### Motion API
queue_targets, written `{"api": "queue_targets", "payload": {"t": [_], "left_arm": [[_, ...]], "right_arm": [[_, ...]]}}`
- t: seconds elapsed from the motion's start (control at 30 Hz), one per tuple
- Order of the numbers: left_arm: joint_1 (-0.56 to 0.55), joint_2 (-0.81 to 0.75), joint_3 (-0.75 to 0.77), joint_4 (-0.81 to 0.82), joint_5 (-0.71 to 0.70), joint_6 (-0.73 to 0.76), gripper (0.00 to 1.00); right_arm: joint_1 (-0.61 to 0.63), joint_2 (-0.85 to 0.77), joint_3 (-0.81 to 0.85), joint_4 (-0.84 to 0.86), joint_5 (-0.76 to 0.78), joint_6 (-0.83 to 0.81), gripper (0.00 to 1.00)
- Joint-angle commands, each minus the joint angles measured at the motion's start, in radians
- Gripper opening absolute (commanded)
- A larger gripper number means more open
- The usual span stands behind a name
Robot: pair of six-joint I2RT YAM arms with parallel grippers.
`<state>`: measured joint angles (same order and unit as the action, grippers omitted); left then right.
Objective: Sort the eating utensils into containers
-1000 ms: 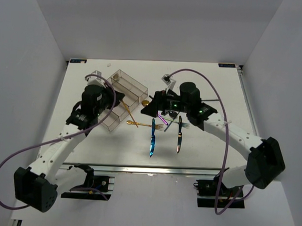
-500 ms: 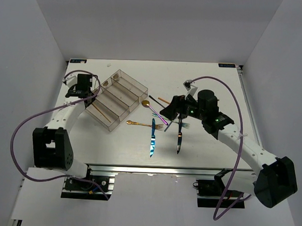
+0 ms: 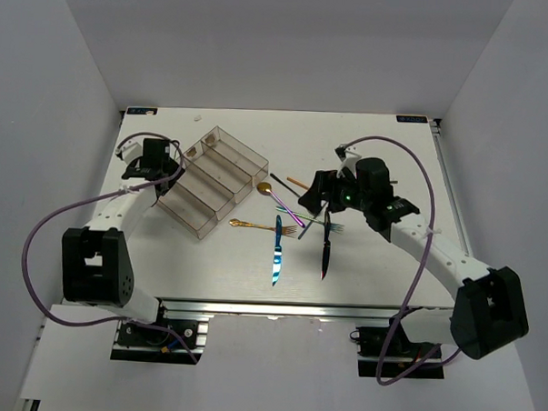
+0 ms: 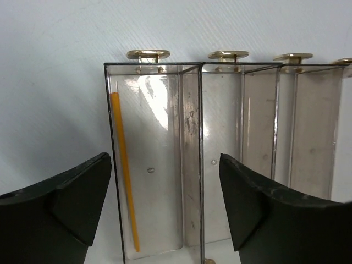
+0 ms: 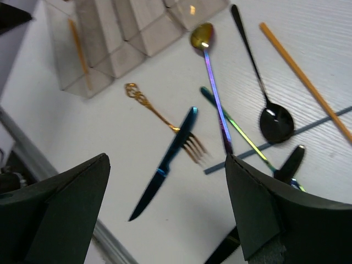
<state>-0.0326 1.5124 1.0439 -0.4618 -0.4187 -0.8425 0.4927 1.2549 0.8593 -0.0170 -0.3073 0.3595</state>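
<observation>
Our left gripper (image 4: pixel 165 203), just sprung wide over the tray (image 4: pixel 192 137), has let the orange chopstick (image 4: pixel 124 170) drop into the end compartment, while our right gripper (image 5: pixel 165 212) hangs wide and empty above the knife (image 5: pixel 165 165) and fork (image 5: pixel 159 118) still on the table (image 5: pixel 82 143).

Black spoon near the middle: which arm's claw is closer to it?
Right. The right gripper hovers well above the black spoon; the left gripper is far off, over one end of the clear tray.
</observation>
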Motion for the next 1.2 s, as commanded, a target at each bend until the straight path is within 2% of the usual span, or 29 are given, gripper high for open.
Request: {"api": "queue_targets", "payload": {"t": [0.0, 0.1, 0.13, 0.17, 0.23, 0.3, 0.33, 0.37, 0.47, 0.73, 1.1, 1.17], "left_arm": [[0.002, -0.110, 0.007, 0.014, 0.001, 0.003, 0.95], [0.002, -0.162, 0.030, -0.011, 0.030, 0.042, 0.98], [0.002, -0.203, 0.034, -0.015, 0.049, 0.078, 0.98], [0.002, -0.227, 0.036, -0.014, 0.070, 0.104, 0.98], [0.000, -0.291, 0.024, 0.021, 0.193, 0.199, 0.98], [-0.001, -0.319, -0.001, 0.029, 0.356, 0.253, 0.98], [-0.003, -0.339, -0.018, 0.006, 0.388, 0.282, 0.98], [-0.003, -0.351, -0.018, -0.004, 0.408, 0.293, 0.98], [-0.007, -0.411, -0.062, -0.024, 0.468, 0.355, 0.98], [-0.016, -0.529, -0.243, 0.041, 0.491, 0.405, 0.98], [-0.018, -0.549, -0.265, 0.035, 0.509, 0.415, 0.98], [-0.020, -0.555, -0.271, 0.037, 0.514, 0.413, 0.98]], "right_arm": [[-0.003, 0.073, 0.108, -0.078, 0.108, -0.103, 0.89], [-0.006, 0.171, 0.196, -0.093, 0.145, -0.156, 0.89], [-0.005, 0.232, 0.223, -0.131, 0.149, -0.263, 0.89], [-0.005, 0.265, 0.251, -0.145, 0.157, -0.305, 0.88], [-0.006, 0.377, 0.340, -0.196, 0.201, -0.413, 0.84], [-0.011, 0.457, 0.450, -0.218, 0.270, -0.436, 0.74], [-0.016, 0.536, 0.489, -0.297, 0.278, -0.489, 0.61], [-0.019, 0.573, 0.524, -0.316, 0.281, -0.501, 0.56], [-0.020, 0.704, 0.653, -0.383, 0.290, -0.556, 0.46], [-0.020, 0.865, 0.805, -0.455, 0.254, -0.663, 0.43], [-0.025, 0.983, 0.879, -0.529, 0.252, -0.709, 0.36], [-0.032, 0.991, 0.894, -0.544, 0.254, -0.731, 0.31]]}}
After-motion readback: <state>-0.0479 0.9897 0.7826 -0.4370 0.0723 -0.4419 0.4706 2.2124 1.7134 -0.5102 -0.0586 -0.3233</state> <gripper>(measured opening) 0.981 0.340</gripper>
